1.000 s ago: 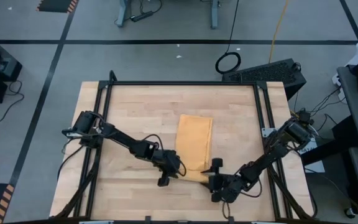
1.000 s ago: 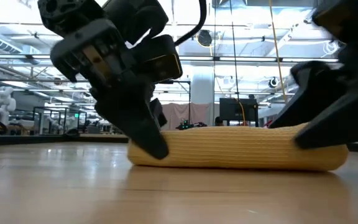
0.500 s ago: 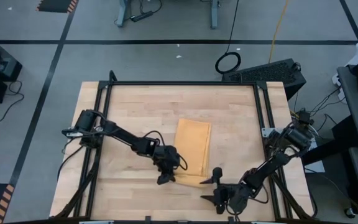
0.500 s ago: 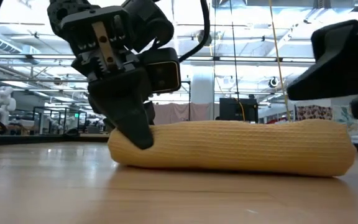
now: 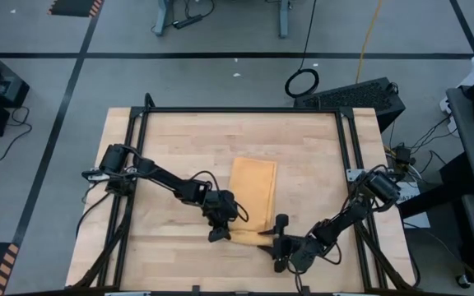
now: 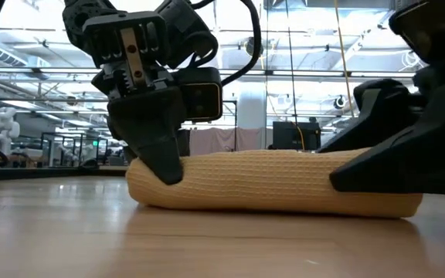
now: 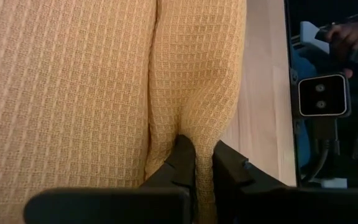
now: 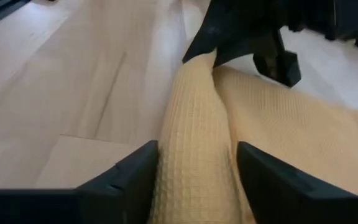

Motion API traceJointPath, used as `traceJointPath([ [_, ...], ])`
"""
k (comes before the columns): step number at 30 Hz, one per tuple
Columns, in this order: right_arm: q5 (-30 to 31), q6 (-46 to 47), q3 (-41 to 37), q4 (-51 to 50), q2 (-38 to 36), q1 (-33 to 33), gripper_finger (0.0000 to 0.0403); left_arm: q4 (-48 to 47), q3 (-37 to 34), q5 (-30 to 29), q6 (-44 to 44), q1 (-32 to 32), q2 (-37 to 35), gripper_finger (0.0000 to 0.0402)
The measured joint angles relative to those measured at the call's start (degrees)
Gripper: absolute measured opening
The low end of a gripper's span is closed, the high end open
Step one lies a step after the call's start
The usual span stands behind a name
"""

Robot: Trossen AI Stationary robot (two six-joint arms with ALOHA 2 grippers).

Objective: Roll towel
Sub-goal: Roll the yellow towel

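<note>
Around the middle of the worktop lies one towel (image 5: pixel 253 193), its near end rolled up, with bare wood all around. Two end effectors flank the roll: the left end effector (image 5: pixel 217 233) pinches one end, while the right end effector (image 5: pixel 275 245), spread, straddles the other, having moved back in since half a second ago.

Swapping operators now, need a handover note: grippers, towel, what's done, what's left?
Left gripper: shut, pinching the rolled end of the towel at its left side.
Right gripper: open, fingers straddling the roll's other end without clamping it.
Towel: mid-table, near edge rolled into a short roll, the rest lying flat beyond it.
Done: first turns of the roll.
Left: likely regrip with the right and roll on across the flat part.
</note>
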Motion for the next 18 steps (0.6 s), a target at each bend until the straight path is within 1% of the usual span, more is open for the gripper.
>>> traceJointPath([
  [4,-1.3,4.6,0.0,-3.1,0.0,-0.3,0.0159,0.0,0.0,-0.5,0.0,0.0,0.0,0.0026],
  [7,-2.4,9.7,0.1,-5.6,0.0,-0.6,0.0135,0.1,0.0,-0.8,0.2,0.0,0.0,0.0027],
  [10,-2.9,14.0,0.1,-6.5,-0.1,-0.7,0.0111,0.0,0.0,-2.7,0.4,0.0,0.0,0.0036],
  [14,-3.2,17.8,0.1,-6.9,-0.1,-0.8,0.0071,0.0,0.0,-6.3,2.0,-0.6,-0.1,0.0074],
  [18,-3.2,23.3,0.2,-9.1,-0.3,-0.9,0.0040,0.0,0.1,-6.8,4.3,-1.7,-0.2,0.0125],
])
